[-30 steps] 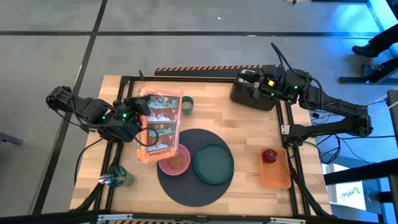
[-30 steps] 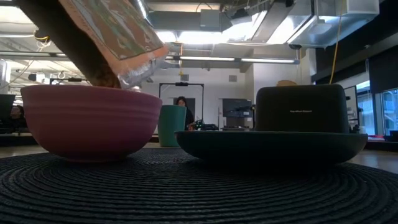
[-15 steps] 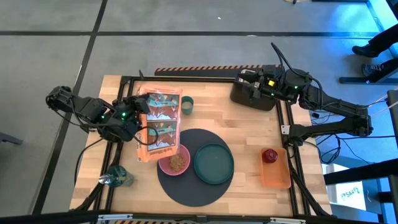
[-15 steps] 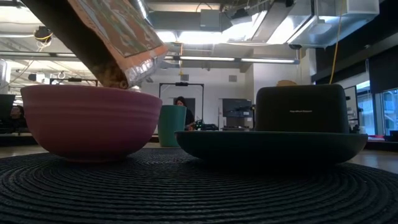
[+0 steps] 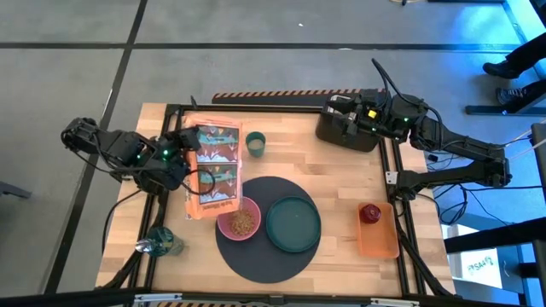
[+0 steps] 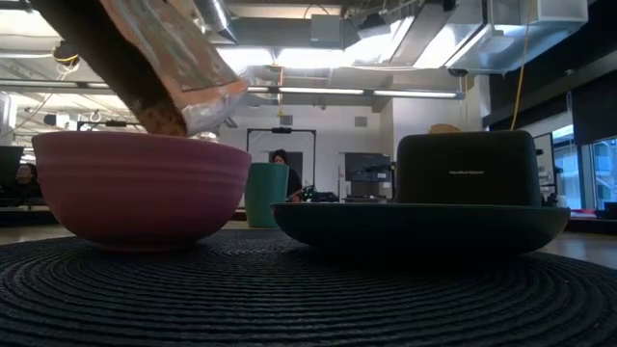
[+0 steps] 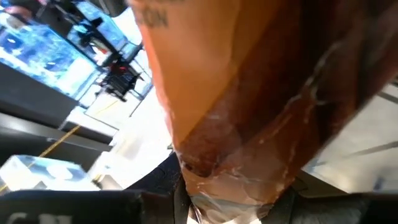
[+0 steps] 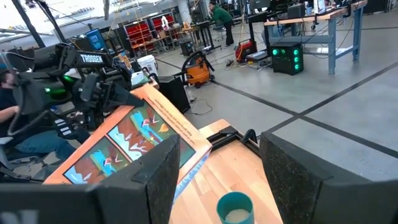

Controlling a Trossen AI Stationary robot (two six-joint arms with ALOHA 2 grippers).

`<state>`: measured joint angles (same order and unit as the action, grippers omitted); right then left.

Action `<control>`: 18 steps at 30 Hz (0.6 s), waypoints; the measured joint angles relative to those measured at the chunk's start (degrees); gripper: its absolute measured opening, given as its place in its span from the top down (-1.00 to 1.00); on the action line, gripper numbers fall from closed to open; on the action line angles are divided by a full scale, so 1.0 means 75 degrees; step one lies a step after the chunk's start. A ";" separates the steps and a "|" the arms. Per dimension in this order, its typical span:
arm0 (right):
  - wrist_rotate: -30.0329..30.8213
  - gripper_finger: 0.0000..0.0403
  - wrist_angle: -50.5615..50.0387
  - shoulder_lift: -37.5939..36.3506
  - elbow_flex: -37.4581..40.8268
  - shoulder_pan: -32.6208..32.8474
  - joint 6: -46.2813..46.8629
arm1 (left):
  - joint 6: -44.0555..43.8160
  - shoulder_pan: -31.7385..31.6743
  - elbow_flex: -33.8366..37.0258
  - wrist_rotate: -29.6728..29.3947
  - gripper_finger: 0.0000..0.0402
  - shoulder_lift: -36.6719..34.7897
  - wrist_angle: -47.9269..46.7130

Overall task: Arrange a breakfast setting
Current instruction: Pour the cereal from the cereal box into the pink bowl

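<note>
1. The left gripper point(image 5: 181, 159) was clamped on an orange bag point(image 5: 213, 170) near the desk's left edge, holding it tilted with its open mouth over the bowl point(image 5: 239, 222), evidently so the cereal would fall in.
2. The bowl sat on the left part of the mat point(image 5: 264, 256), already holding brown cereal; the low view showed the bag's mouth point(image 6: 207, 106) just above the rim.
3. The plate point(image 5: 293, 223) lay beside the bowl on the mat, bare, probably awaiting the bagel.
4. The cup point(image 5: 255, 142) stood off the mat, toward the far edge.
5. The fruit point(image 5: 369, 212) rested in the tray point(image 5: 377, 240) near the right edge.
6. The right gripper point(image 5: 348, 112) waited over the toaster point(image 5: 345, 130) at the far right corner, fingers point(image 8: 155, 180) apart and holding nothing.
7. Neither spoon nor bagel showed clearly.
</note>
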<state>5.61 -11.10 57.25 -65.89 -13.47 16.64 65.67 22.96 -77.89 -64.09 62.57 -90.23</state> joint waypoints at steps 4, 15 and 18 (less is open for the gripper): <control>0.0000 -0.04 -0.0149 -0.0002 0.0000 0.0000 0.0000 | 0.0010 0.0008 0.0003 -0.0018 0.37 0.0002 0.0050; 0.0000 -0.04 -0.0163 -0.0002 0.0000 -0.0003 0.0003 | 0.0323 0.0021 0.0003 -0.0339 0.37 0.0074 0.0111; 0.0002 -0.04 -0.0163 -0.0002 0.0000 -0.0002 0.0003 | 0.0328 0.0110 0.0003 -0.0384 0.37 0.0157 0.0117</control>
<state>5.62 -12.32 57.23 -65.89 -13.49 16.67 68.13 23.79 -77.87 -66.96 63.74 -89.35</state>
